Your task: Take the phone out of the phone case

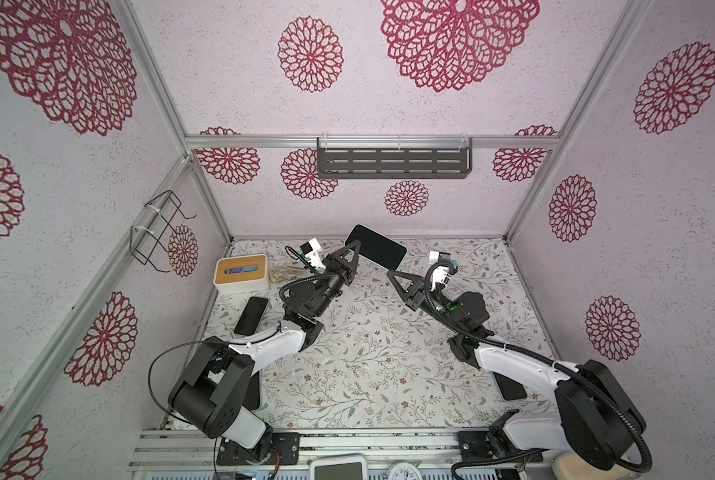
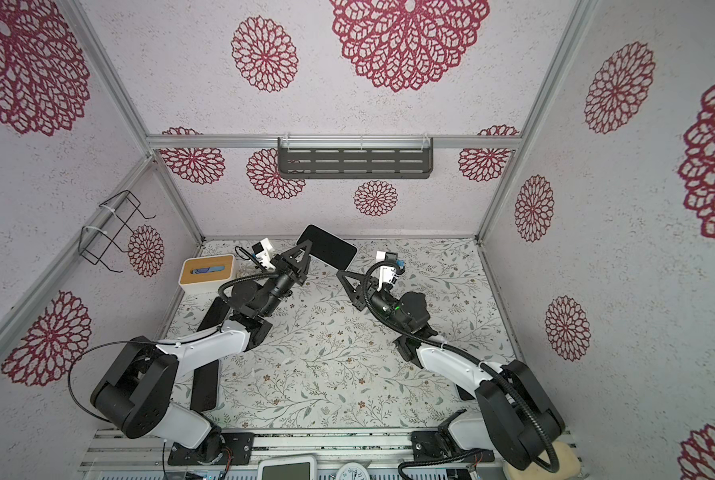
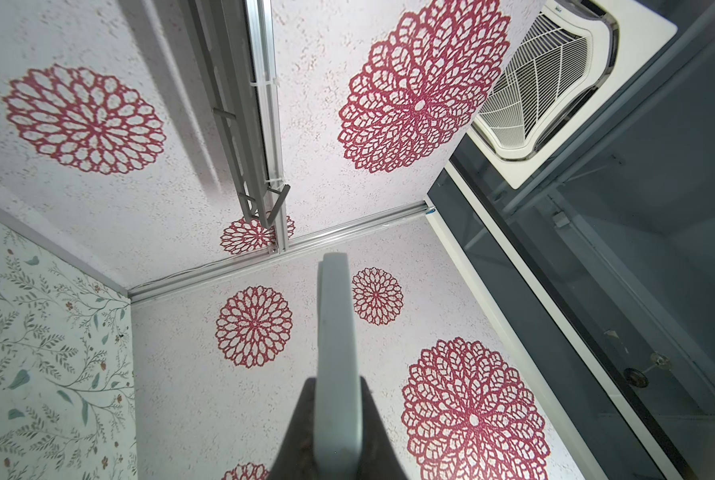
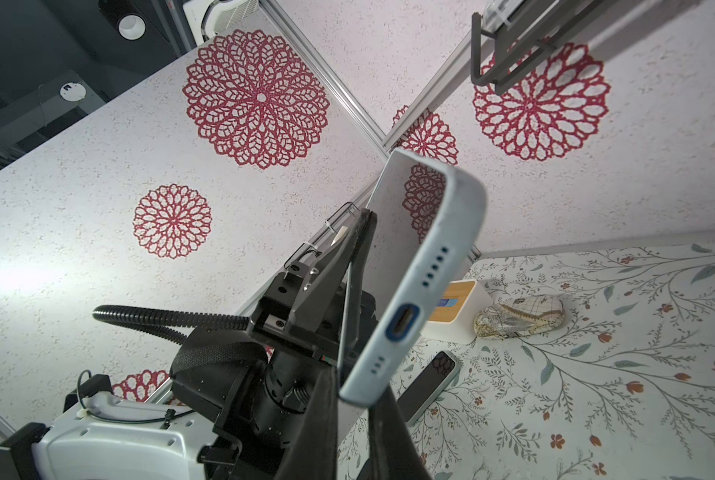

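Left gripper: mine, clamped tight on the phone at one long side, one finger on the screen and one on the back.
Phone: held in the air over the back part of the desk, tilted, dark screen facing up in both top views. It sits inside the phone case.
Right gripper: nearly closed on the case's bottom corner. My fingers sit on both faces and look to be touching.
Case edges: pale grey rim. The bottom edge faces my right wrist camera and shows a blue-ringed charging port with speaker holes either side.
Room: floral desk surface lies open between my arms. The tissue box and a second phone lie to the left, well apart from the held one. A shelf hangs on the back wall above.
Writing: clock face at the front edge, numerals too small to read.
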`<action>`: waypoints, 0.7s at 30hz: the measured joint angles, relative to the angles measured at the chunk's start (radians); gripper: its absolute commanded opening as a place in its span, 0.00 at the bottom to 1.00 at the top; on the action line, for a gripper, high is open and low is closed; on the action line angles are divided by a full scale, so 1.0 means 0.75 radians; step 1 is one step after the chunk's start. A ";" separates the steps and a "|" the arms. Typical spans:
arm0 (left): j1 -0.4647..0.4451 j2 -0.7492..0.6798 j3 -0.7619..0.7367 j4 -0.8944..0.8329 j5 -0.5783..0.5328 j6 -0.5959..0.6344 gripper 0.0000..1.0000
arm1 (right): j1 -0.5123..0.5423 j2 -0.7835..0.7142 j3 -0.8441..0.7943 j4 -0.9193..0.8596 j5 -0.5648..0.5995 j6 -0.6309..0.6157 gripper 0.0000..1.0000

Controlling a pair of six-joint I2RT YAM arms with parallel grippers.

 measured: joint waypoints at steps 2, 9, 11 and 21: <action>0.001 -0.001 0.004 -0.030 0.002 -0.015 0.00 | 0.000 -0.004 0.000 -0.013 -0.002 -0.013 0.07; 0.003 -0.092 0.092 -0.395 0.055 -0.047 0.00 | -0.001 -0.110 -0.029 -0.202 0.002 -0.253 0.08; 0.002 -0.120 0.133 -0.508 0.087 -0.043 0.00 | 0.005 -0.160 -0.050 -0.266 0.024 -0.372 0.10; 0.002 -0.157 0.216 -0.820 0.206 -0.032 0.00 | 0.009 -0.308 -0.048 -0.572 0.161 -0.833 0.41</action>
